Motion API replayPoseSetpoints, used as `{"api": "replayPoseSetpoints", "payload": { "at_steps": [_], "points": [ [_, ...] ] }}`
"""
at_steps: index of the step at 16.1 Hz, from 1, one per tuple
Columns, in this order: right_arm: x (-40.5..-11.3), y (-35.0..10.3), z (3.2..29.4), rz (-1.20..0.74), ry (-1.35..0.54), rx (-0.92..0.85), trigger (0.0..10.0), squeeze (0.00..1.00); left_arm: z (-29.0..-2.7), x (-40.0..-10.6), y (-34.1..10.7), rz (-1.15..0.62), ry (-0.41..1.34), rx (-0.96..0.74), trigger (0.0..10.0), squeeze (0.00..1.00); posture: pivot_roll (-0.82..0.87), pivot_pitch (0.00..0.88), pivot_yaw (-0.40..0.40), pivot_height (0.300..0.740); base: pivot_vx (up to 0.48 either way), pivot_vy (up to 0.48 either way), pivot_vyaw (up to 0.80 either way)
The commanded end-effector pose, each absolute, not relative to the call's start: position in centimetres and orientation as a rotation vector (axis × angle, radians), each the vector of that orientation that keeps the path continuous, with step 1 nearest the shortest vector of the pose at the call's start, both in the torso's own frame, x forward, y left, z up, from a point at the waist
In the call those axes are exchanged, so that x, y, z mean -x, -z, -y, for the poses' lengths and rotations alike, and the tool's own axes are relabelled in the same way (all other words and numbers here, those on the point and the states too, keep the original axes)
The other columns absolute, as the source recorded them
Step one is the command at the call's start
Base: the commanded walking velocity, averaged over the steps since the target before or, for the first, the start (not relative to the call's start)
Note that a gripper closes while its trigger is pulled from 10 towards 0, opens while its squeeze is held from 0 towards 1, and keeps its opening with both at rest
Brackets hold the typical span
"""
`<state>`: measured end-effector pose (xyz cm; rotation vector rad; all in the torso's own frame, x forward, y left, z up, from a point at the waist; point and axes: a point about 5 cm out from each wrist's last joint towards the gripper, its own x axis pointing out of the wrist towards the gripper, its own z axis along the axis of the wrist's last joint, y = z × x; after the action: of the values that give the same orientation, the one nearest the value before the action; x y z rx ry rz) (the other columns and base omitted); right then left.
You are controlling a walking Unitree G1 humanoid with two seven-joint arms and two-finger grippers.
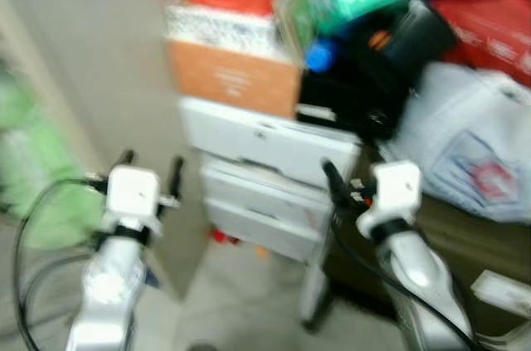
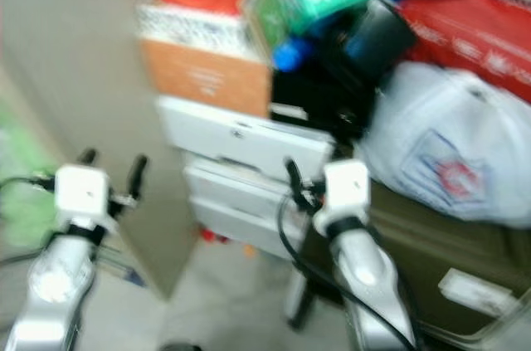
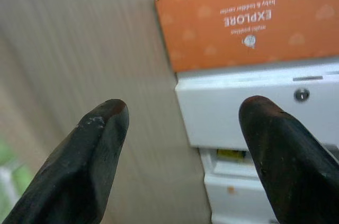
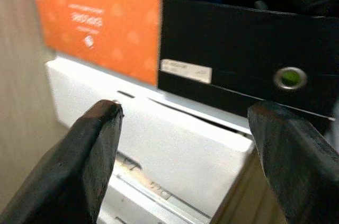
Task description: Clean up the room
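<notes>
Left gripper [image 1: 151,165]: jaws released, raised before the beige wall [image 1: 91,44].
Right gripper [image 4: 185,144]: jaws released, facing the white drawer unit [image 1: 265,177] under the orange box [image 1: 236,77].

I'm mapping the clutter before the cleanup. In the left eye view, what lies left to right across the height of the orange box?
Beige wall → orange box → blue cap → black box → white plastic bag.

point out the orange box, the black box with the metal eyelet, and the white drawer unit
orange box [image 3: 249,20], left wrist view, on its printed front face
black box [image 4: 238,60], right wrist view, on its front side
white drawer unit [image 1: 257,148], left eye view, on the top drawer front
</notes>
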<state>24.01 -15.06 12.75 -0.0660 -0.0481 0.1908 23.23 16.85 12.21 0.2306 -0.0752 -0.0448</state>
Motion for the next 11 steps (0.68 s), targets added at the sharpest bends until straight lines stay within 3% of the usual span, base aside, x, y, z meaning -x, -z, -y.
{"api": "replayPoseSetpoints", "payload": {
  "at_steps": [1,11],
  "points": [
    [-24.08,-12.84,14.98,0.049,-0.194,0.057,10.0,0.0,-17.13,-23.21,-12.47,0.082,0.043,-0.249,10.0,0.0,-0.04,0.0,-0.043,0.74,0.0,0.0,0.8],
    [-24.68,-13.02,14.47,0.054,-0.232,0.049,10.0,0.0,-17.27,-23.16,-12.34,0.082,0.027,-0.253,10.0,0.0,-0.03,0.0,-0.071,0.74,0.0,0.0,0.8]
  ]
}}
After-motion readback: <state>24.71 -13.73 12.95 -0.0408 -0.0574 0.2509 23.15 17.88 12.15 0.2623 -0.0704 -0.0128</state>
